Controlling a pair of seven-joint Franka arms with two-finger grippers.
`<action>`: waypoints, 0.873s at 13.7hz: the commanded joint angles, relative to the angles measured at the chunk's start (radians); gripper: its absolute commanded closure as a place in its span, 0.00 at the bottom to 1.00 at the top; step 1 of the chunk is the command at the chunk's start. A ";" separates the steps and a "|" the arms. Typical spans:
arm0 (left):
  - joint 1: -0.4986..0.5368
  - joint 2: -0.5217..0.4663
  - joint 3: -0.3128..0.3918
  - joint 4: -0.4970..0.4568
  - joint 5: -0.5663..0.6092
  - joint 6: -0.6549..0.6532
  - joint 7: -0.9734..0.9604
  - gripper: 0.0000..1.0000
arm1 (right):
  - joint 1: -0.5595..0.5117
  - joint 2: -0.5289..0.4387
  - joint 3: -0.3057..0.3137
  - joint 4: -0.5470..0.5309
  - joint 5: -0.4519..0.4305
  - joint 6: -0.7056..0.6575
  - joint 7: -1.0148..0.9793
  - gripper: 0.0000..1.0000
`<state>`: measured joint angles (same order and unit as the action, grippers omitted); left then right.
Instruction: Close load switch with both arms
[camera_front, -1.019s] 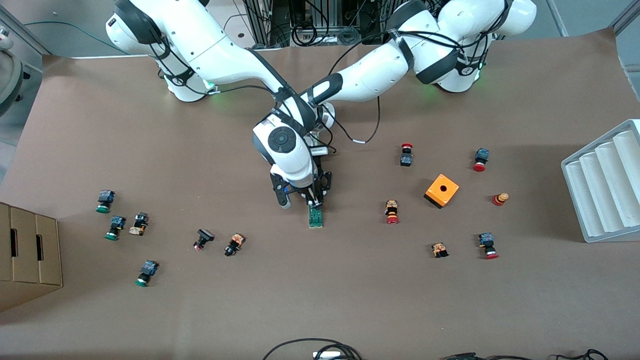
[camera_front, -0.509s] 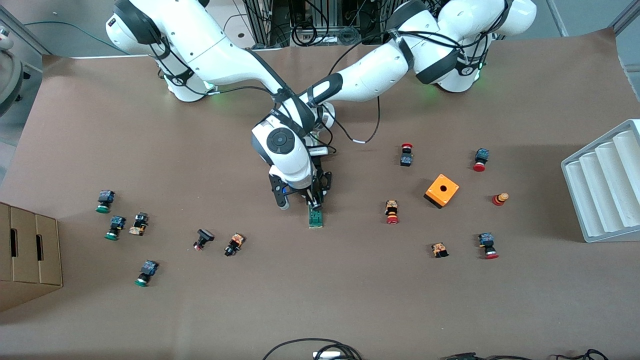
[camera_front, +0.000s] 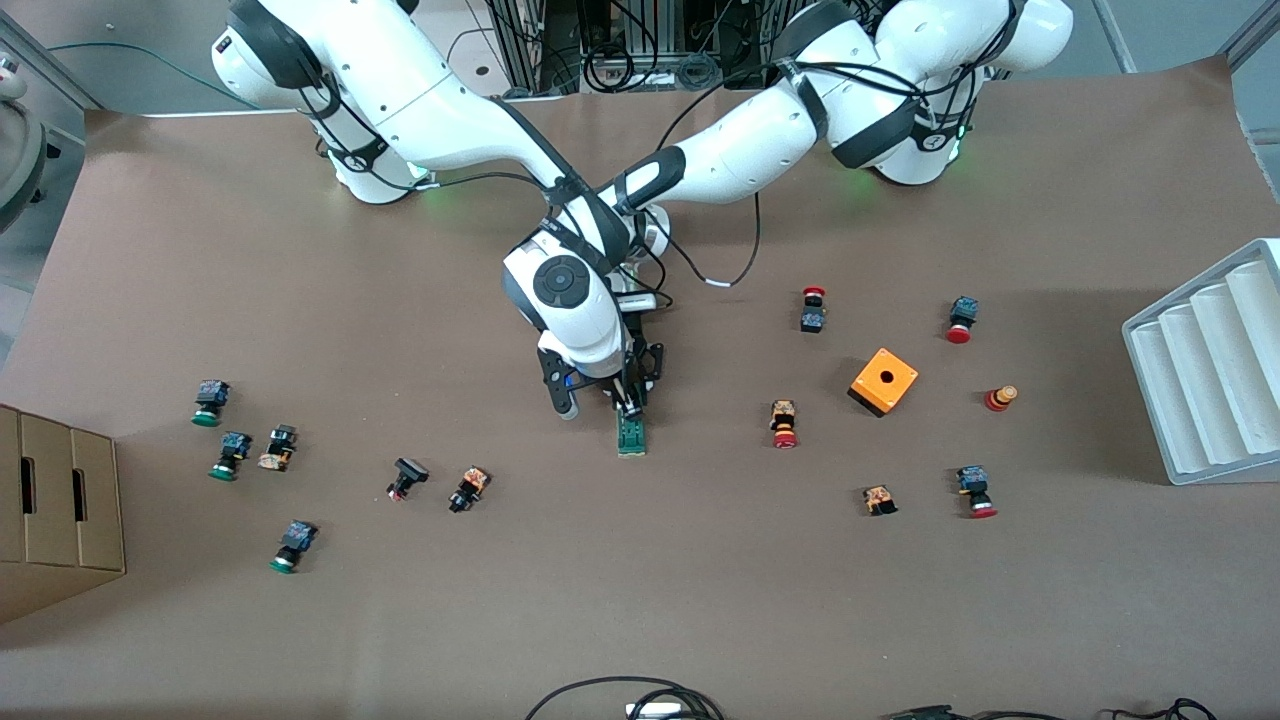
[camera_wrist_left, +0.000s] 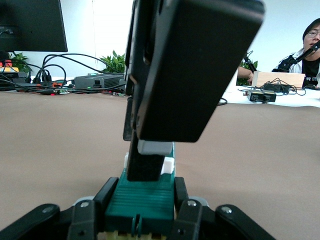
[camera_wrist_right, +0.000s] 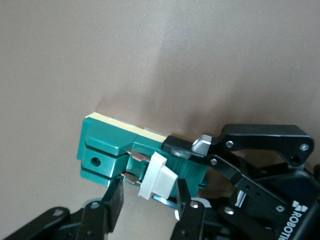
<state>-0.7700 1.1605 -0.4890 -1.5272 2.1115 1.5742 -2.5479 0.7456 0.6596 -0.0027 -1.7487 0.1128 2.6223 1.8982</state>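
Observation:
The load switch (camera_front: 631, 435), a narrow dark-green block with a white lever (camera_wrist_right: 157, 176), lies mid-table. My left gripper (camera_wrist_left: 146, 190) is shut on the switch's (camera_wrist_left: 142, 200) end nearer the robots, one finger on each side. In the front view that gripper is mostly hidden under the right arm's wrist (camera_front: 565, 300). My right gripper (camera_wrist_right: 148, 198) comes down from above. It stands open astride the white lever, with a gap at one finger (camera_wrist_right: 114, 200). In the left wrist view, a right finger (camera_wrist_left: 195, 70) stands on the switch by the lever (camera_wrist_left: 152, 148).
An orange box with a hole (camera_front: 882, 381) and several red-capped push buttons (camera_front: 783, 423) lie toward the left arm's end. Green-capped buttons (camera_front: 232, 455) and a cardboard box (camera_front: 55, 500) lie toward the right arm's end. A white ridged tray (camera_front: 1210, 370) stands at the table's edge.
The right arm's wrist has shifted very slightly toward its own end of the table. The switch and the left arm have hardly moved.

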 joint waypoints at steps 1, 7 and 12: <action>-0.006 0.047 -0.005 0.036 0.010 0.006 -0.017 0.48 | 0.001 -0.018 -0.003 -0.031 -0.018 0.021 0.007 0.52; -0.011 0.061 -0.011 0.038 0.010 0.007 -0.052 0.39 | 0.001 -0.018 -0.003 -0.028 -0.024 0.021 0.004 0.61; -0.020 0.077 -0.013 0.042 0.010 0.007 -0.083 0.38 | -0.006 -0.012 -0.005 -0.008 -0.019 0.021 0.002 0.62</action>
<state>-0.7697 1.1635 -0.4912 -1.5271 2.1109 1.5737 -2.5885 0.7462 0.6557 -0.0013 -1.7589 0.1088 2.6214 1.8977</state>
